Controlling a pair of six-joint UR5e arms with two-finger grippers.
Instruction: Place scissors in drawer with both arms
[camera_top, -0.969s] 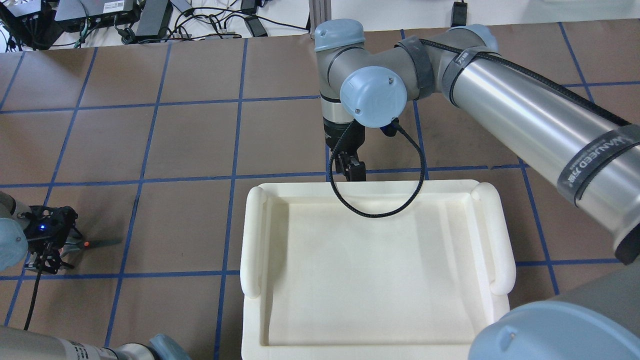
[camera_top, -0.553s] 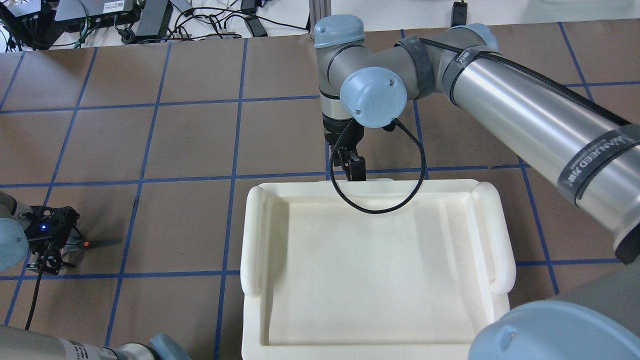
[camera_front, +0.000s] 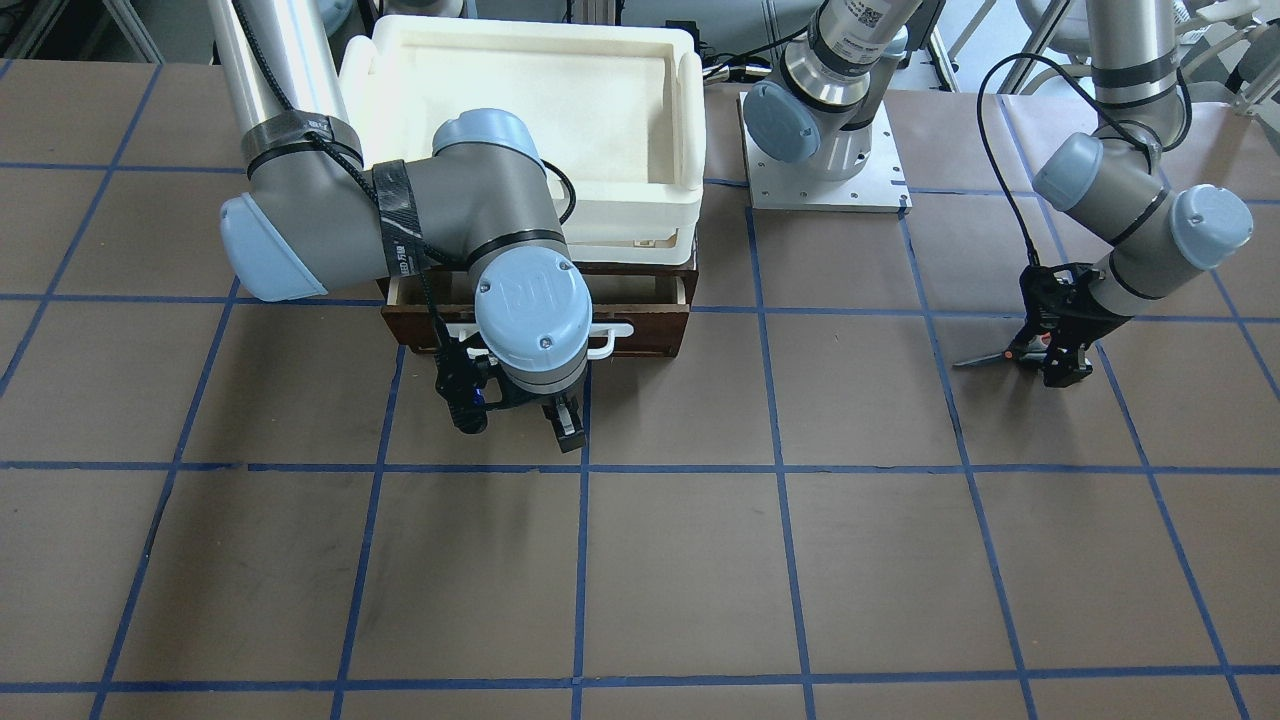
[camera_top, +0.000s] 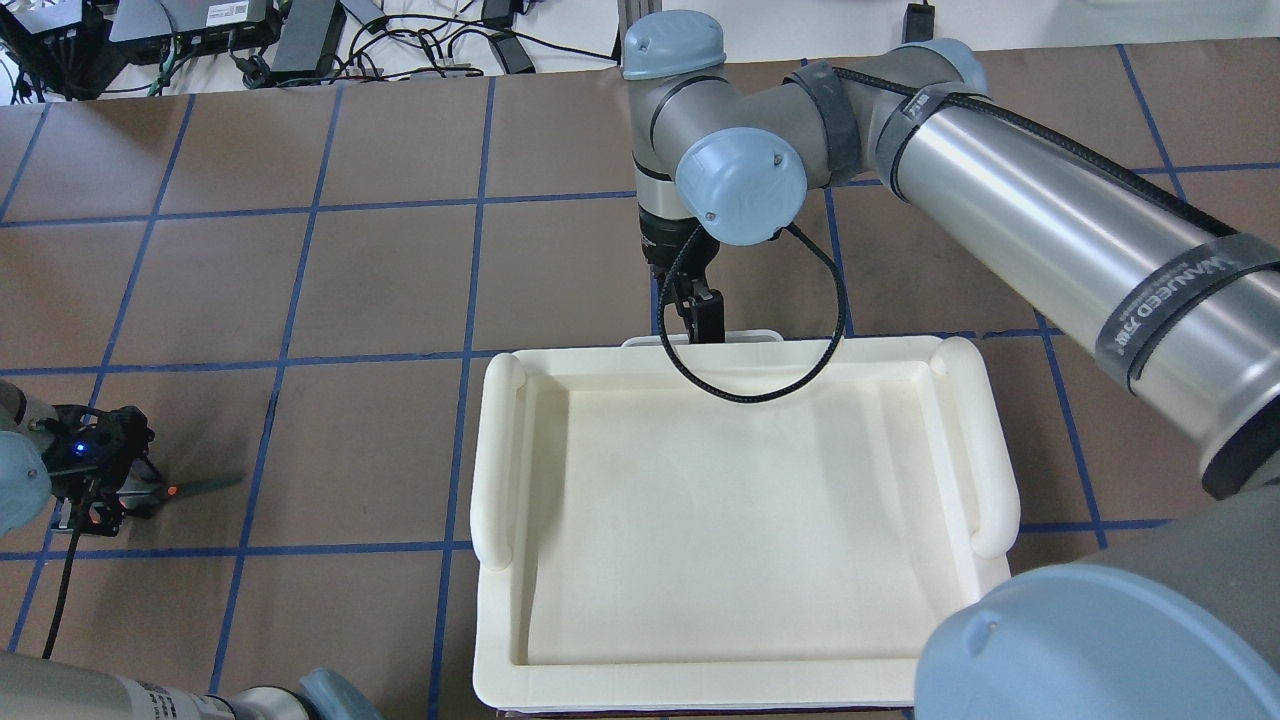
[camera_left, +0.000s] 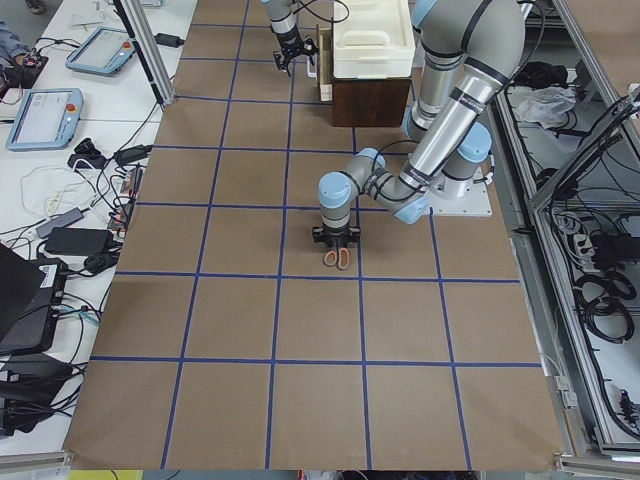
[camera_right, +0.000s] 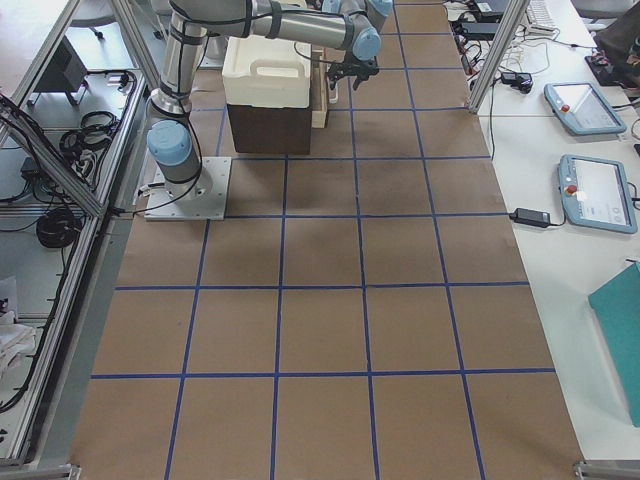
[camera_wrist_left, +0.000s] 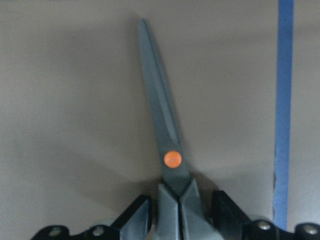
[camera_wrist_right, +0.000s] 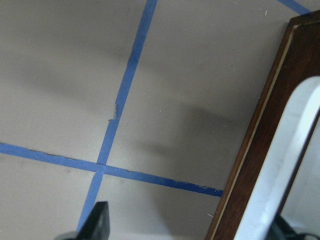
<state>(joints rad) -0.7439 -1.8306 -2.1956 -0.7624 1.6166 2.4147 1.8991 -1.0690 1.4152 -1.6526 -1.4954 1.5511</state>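
Observation:
The scissors (camera_top: 195, 487) lie flat on the brown table at the left, blades pointing away from my left gripper (camera_top: 110, 497). In the left wrist view the fingers (camera_wrist_left: 137, 220) flank the grey handle neck of the scissors (camera_wrist_left: 165, 115) with thin gaps, so the left gripper (camera_wrist_left: 182, 210) is open. The dark drawer (camera_front: 640, 330) is pulled out a little, and its pale inside shows. My right gripper (camera_front: 560, 425) is open at its white handle (camera_front: 610, 338). In the right wrist view one finger sits behind the handle (camera_wrist_right: 285, 160).
A white foam tray (camera_top: 500, 450) sits on top of the drawer's cabinet (camera_right: 265, 128). The left arm's base plate (camera_front: 825, 185) is bolted beside it. Blue tape lines grid the table. Cables and tablets lie beyond the table edges.
The right gripper moved away from the robot at the drawer handle, and the foam tray shifted the same way. The left gripper shifted slightly. The scissors stayed put.

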